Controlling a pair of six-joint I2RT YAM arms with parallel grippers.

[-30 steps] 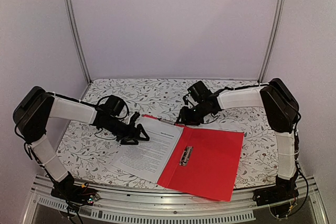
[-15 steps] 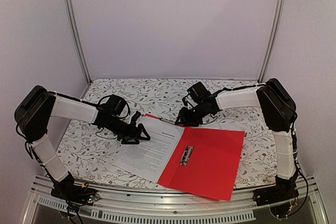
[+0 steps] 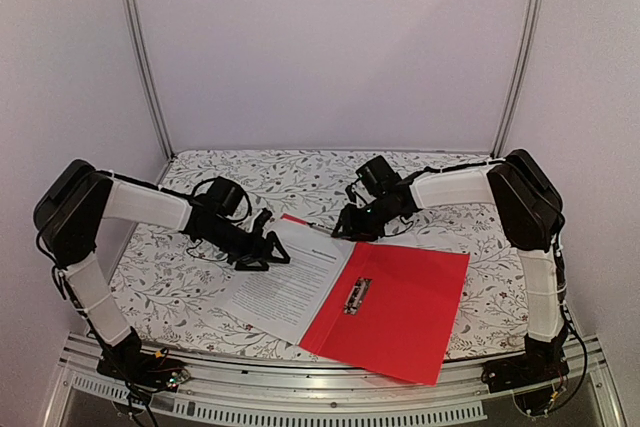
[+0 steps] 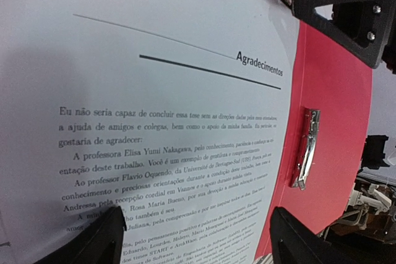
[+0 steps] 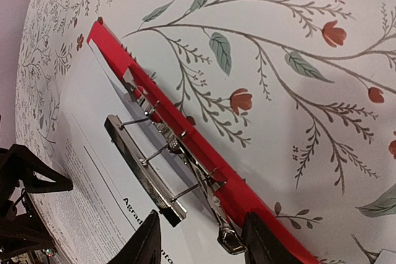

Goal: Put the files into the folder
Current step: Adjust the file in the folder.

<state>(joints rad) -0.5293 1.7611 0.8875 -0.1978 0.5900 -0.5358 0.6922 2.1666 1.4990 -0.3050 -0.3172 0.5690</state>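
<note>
My left gripper (image 4: 198, 236) is wide open and holds nothing. It hovers low over the files (image 3: 285, 282), which lie flat over the left half of the open folder (image 3: 400, 317) on the table (image 3: 170, 277). My right gripper (image 5: 201, 239) is half open at the folder's far edge, straddling the lever of the clamp bar (image 5: 145, 177). I see no firm grip on the lever. The bar appears raised, with the sheet's top edge beneath it.

Hazards, as I judge them:
- If the lever slips from between my right fingers, the bar may snap down on a skewed sheet and crease it.
- If my left fingers press and drag, the floppy paper may buckle or slide off the cover.
- Any push on the folder may shift it under the loose sheet.
</note>
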